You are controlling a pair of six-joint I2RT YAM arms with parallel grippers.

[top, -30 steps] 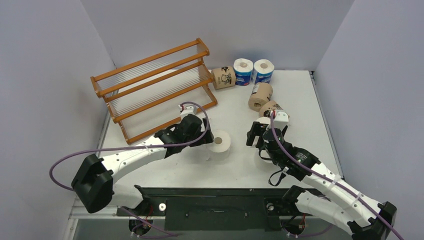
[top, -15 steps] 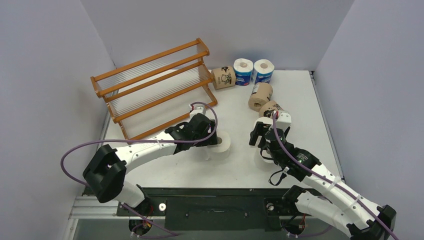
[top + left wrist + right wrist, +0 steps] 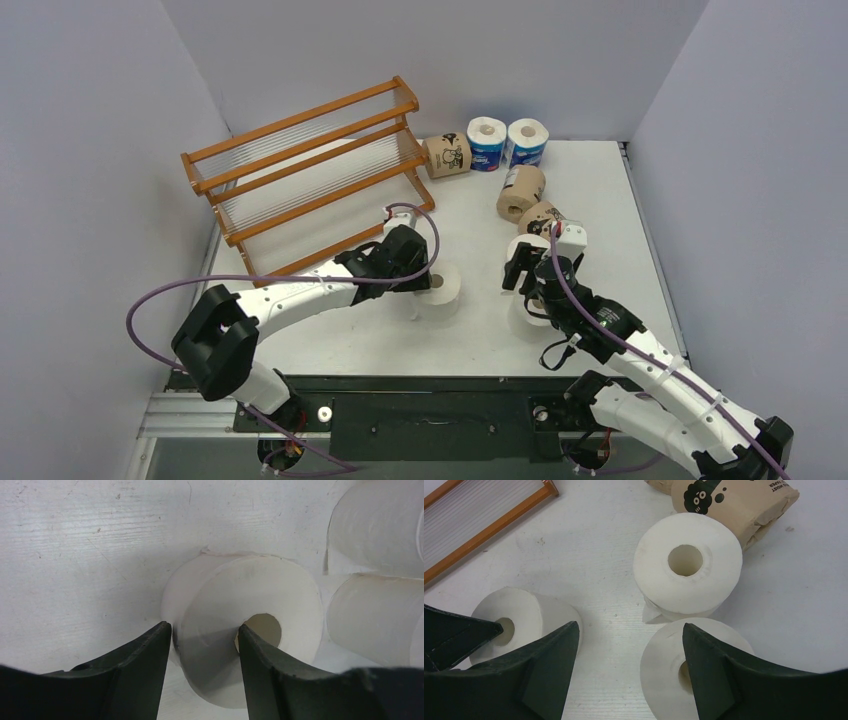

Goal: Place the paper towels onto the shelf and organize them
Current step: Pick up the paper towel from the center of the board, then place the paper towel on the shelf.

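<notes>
While left hand [image 3: 205, 626] spans wall of white roll [image 3: 280, 595], grip unclear, right hand [image 3: 629, 626] spread.

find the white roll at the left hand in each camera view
Top external: white roll near frame centre, at the tip of the left hand.
Left wrist: mid-frame, its wall between the fingers.
Right wrist: lower left.
Shared landmark: the left hand's dark finger at the roll's hollow core.

Three white rolls [image 3: 687, 562] beside brown roll [image 3: 736, 505]
</notes>
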